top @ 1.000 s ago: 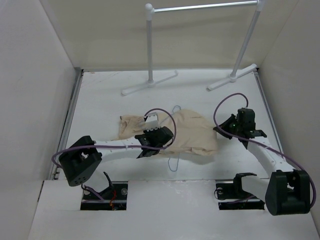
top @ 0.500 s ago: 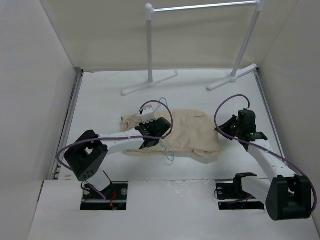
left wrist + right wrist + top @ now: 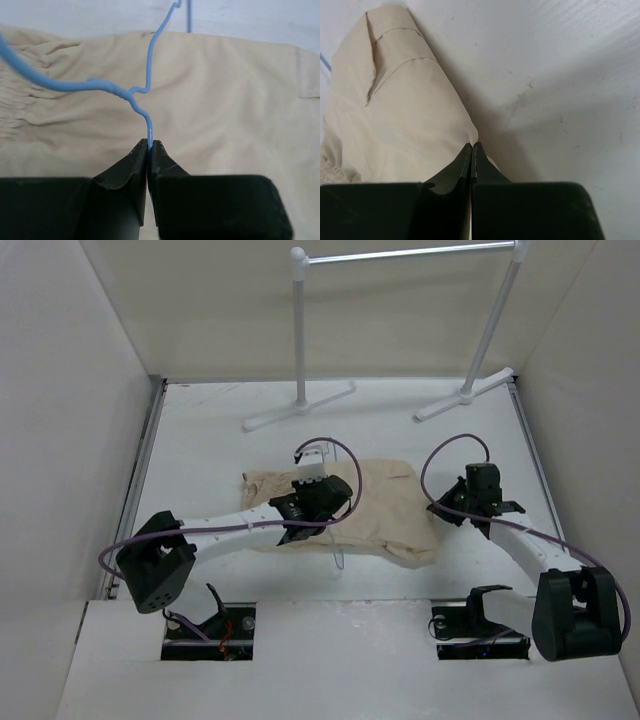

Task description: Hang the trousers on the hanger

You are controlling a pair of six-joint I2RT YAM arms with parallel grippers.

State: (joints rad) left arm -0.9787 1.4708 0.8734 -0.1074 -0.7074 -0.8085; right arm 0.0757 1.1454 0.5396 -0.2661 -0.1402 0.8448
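Note:
The beige trousers (image 3: 390, 502) lie folded flat in the middle of the table. My left gripper (image 3: 332, 502) hovers over their left part and is shut on the thin blue wire hanger (image 3: 131, 95), pinching a wire end between the jaws. In the left wrist view the gripper (image 3: 149, 145) holds the hanger over the cloth (image 3: 230, 100), with the wire running up and to the left. A loop of the hanger (image 3: 338, 552) shows below the cloth's near edge. My right gripper (image 3: 443, 512) is shut on the trousers' right edge, and the right wrist view (image 3: 472, 146) shows the cloth (image 3: 395, 115) pinched at its tips.
A white tubular rack (image 3: 299, 340) with two posts and a top bar stands at the back, its feet (image 3: 463, 397) on the table. White walls close in the left and right sides. Purple cables loop over both arms.
My left gripper has moved slightly right and farther back over the trousers, carrying the hanger. My right gripper has lowered a little, and the cloth's right side is pushed in.

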